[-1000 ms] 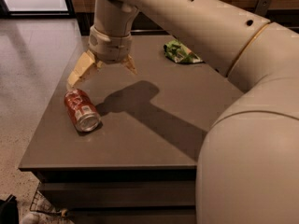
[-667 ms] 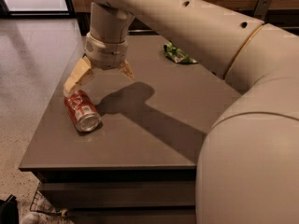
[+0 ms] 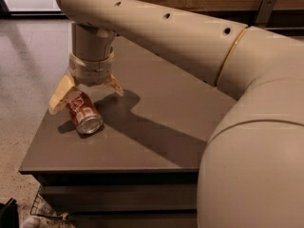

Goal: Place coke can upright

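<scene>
The coke can (image 3: 84,113) is red with white lettering and lies on its side near the left edge of the dark grey table (image 3: 156,137), its silver end turned toward the camera. My gripper (image 3: 86,93) hangs from the cream arm right above the can's far end. Its two tan fingers (image 3: 61,95) are spread apart, one to the left of the can and one to the right behind it. The jaws are open and hold nothing.
The table's left edge (image 3: 35,137) drops to a speckled floor. A wire basket (image 3: 47,208) sits on the floor under the front left corner. My large cream arm (image 3: 247,127) fills the right side and hides the table's right part.
My gripper has come down and to the left, from just behind the can to right over its far end. The can has not moved.
</scene>
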